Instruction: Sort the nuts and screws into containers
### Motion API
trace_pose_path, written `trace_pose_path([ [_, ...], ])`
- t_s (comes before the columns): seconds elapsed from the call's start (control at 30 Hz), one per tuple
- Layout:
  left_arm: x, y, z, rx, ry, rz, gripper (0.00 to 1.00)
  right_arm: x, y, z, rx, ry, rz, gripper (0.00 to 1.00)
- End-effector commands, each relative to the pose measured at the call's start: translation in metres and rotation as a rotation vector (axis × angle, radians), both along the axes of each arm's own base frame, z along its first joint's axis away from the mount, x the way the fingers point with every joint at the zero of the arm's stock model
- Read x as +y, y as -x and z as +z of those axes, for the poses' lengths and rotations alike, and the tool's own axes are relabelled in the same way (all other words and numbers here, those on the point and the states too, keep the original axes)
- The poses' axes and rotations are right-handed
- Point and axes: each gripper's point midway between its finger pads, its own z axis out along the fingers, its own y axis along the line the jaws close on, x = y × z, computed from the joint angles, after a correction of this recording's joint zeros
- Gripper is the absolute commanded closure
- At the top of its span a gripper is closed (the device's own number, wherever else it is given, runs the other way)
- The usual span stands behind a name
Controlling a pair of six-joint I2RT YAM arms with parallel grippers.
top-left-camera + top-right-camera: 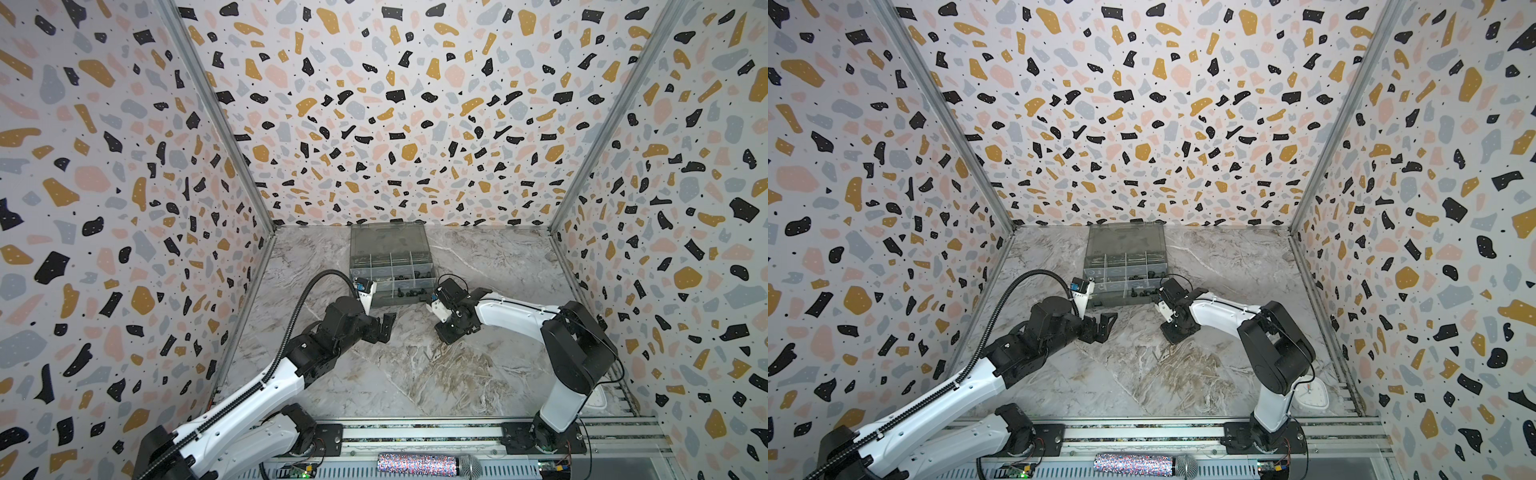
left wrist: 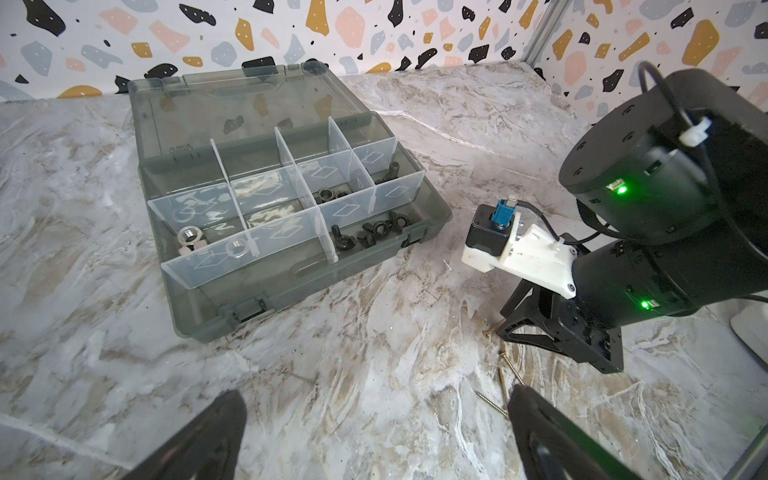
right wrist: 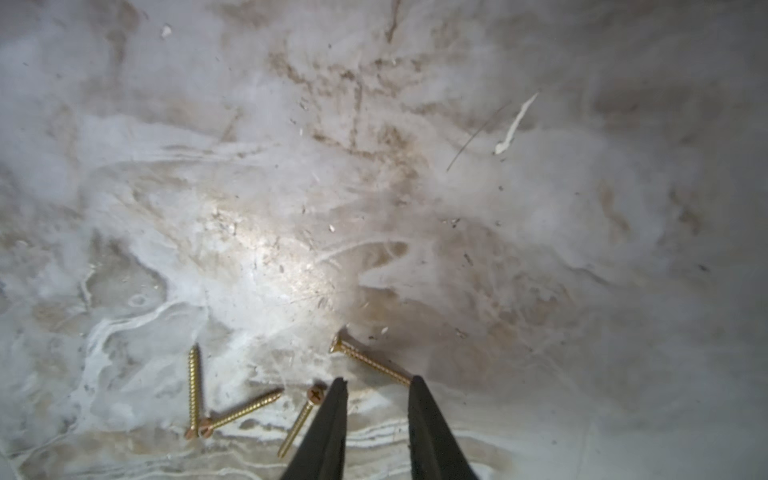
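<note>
The smoky-grey organizer box (image 1: pixel 390 302) (image 2: pixel 291 291) stands at the back middle, its lid (image 2: pixel 232 104) laid open behind it. Its containers hold silver nuts (image 2: pixel 189 235), black hex nuts (image 2: pixel 328 194), black wing nuts (image 2: pixel 380 228) and black bolts (image 2: pixel 392 168). Several brass screws (image 3: pixel 245 409) (image 2: pixel 503 380) lie loose on the marble. My right gripper (image 3: pixel 378 380) (image 1: pixel 444 334) points down among them, narrowly open, with bare table between its fingers. One screw (image 3: pixel 370 361) ends at a fingertip (image 3: pixel 415 384). My left gripper (image 2: pixel 374 395) (image 1: pixel 384 330) hovers wide open and empty, in front of the box's left corner.
Patterned walls close in the marble table (image 1: pixel 374 374) on three sides. A white scale-like object (image 1: pixel 1308 395) sits at the front right behind the right arm's base. A microphone (image 1: pixel 428 463) lies on the front rail.
</note>
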Motion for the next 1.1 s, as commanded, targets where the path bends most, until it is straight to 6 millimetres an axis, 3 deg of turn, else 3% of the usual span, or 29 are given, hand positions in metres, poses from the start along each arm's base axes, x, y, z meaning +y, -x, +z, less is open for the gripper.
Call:
trace_pose_path([
  [0.0,0.001,0.003,0.006,-0.025,0.004,-0.009,0.0,0.003,-0.001,0.004,-0.013,0.017,0.019,0.71],
  [0.43,0.016,0.004,0.006,-0.04,-0.017,0.051,0.0,0.005,0.002,-0.009,0.01,0.053,0.043,0.72],
  [1.07,0.016,0.006,0.001,-0.038,-0.049,0.027,0.0,0.014,-0.009,0.009,-0.024,0.098,0.051,0.69],
])
